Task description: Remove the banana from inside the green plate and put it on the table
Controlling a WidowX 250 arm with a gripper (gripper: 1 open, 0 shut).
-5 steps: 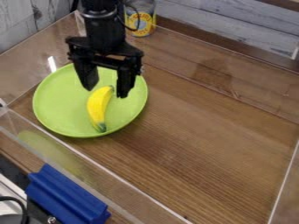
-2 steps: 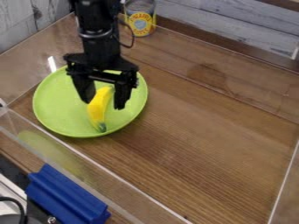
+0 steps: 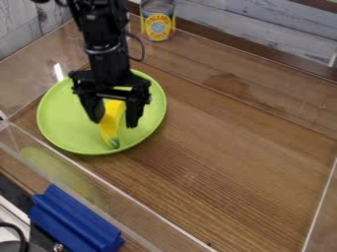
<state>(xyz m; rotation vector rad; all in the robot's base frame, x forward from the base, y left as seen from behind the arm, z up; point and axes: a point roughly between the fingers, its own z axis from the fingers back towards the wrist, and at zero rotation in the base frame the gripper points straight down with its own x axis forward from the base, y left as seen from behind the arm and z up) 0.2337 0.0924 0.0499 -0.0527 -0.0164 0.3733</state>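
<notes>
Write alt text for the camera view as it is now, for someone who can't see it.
A black robot gripper, open, reaches down around a yellow banana lying on a round green plate on a brown wooden table. A blue object is in the lower left corner, and a jar with a yellow label stands at the top.

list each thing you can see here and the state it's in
claw: open, lowered around the banana
banana: lying inside the plate, partly hidden by the claw
green plate: on the table, banana inside its rim
table: plate resting on it
can: upright, behind the plate
blue block: outside the clear wall
</notes>
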